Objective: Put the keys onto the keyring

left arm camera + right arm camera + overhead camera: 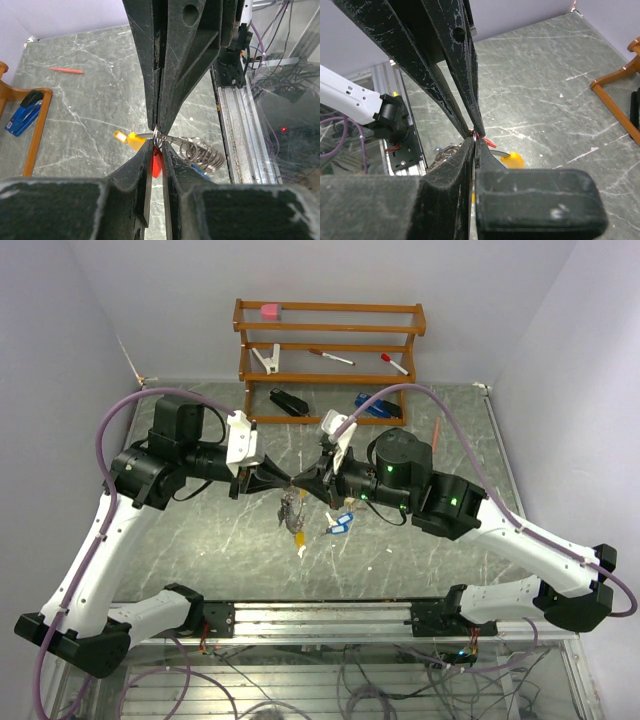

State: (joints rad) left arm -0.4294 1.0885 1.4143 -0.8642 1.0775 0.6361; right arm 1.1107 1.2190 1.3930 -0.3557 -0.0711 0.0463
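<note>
i see my left hand (pixel 285 481) and right hand (pixel 303 484) meeting tip to tip above the tabletop (pixel 200 550), both pinched tight on the keyring (pixel 156 133); the keys (pixel 296 525) dangle beneath it.

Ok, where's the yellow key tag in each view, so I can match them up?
Top external: yellow key tag at centre, just below where the two arms meet.
Left wrist: tag just left of centre, over the table.
Right wrist: tag right of centre, lower half.
Shared landmark: wooden rack, top centre in the top view, left edge in the left wrist view, right edge in the right wrist view.
</note>
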